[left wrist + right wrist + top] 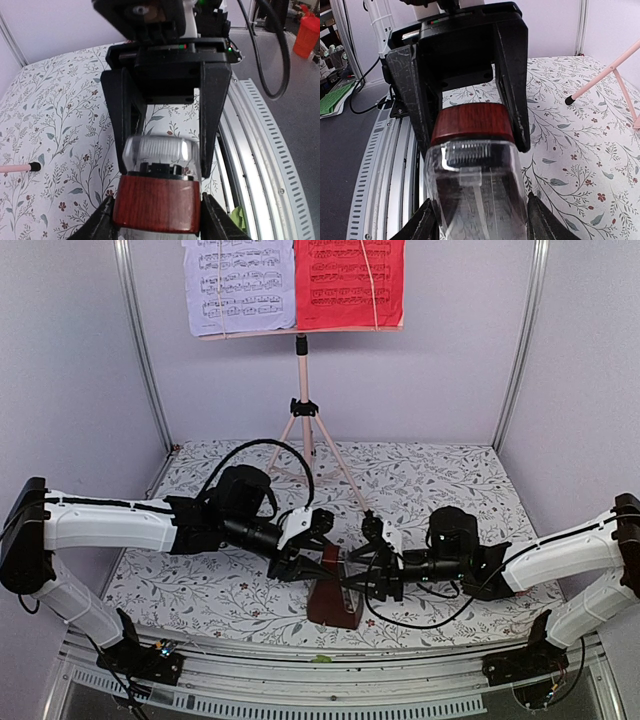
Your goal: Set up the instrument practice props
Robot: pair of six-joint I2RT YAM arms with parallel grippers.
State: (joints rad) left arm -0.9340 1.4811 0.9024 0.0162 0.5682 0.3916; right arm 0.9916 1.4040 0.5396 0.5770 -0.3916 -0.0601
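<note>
Clamped by left jaws at sturdy wooden top, right jaws on slick, breakable-looking clear cover [475, 190]: dark brown pyramid metronome [335, 602].

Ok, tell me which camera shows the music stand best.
Top external: the pink music stand shows almost whole there, desk, pole and tripod legs, with the lilac sheet and red sheet on it. The left wrist catches only one leg tip; the right wrist only parts of two legs.
</note>
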